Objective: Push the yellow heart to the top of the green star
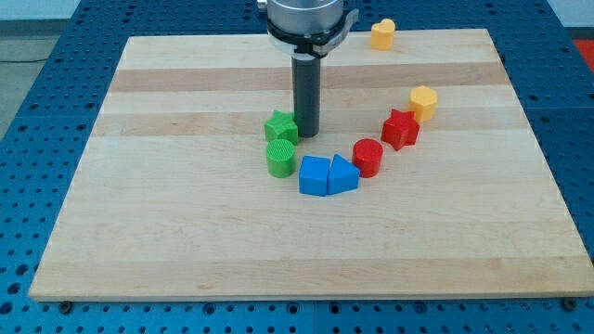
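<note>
The yellow heart (382,33) sits at the view's top edge of the wooden board, right of centre. The green star (280,127) lies near the board's middle. My tip (306,135) rests on the board right beside the green star, touching or almost touching its right side. The heart is far from both, up and to the right of my tip.
A green cylinder (281,159) sits just below the star. A curved row runs to the right: blue cube (314,175), blue triangular block (342,174), red cylinder (368,157), red star (401,128), yellow hexagon (423,101). The board (186,232) lies on a blue pegboard.
</note>
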